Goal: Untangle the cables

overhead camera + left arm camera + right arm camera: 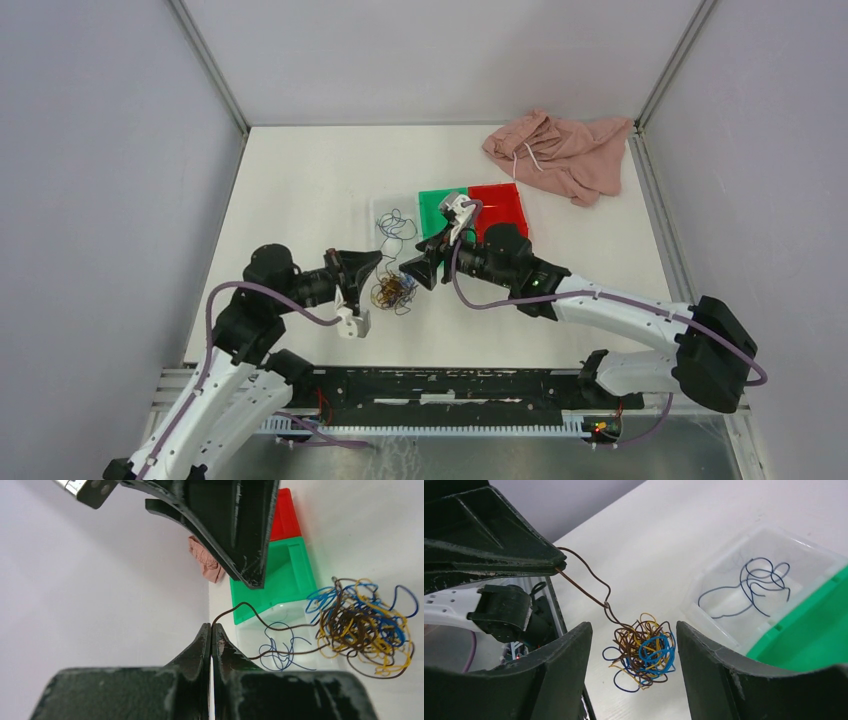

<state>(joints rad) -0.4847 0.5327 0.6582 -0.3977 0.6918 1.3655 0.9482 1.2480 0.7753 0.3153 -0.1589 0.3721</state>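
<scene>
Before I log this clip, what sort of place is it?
Probably a robotics lab test cell: plain grey walls on metal framing enclose a white table holding staged props such as a green bin, a red bin and tangled cables.

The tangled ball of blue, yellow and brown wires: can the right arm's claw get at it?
Probably yes. The right gripper is open, the tangled ball of wires hangs in the air just ahead between its fingers, and the left gripper only pinches one brown wire.
</scene>
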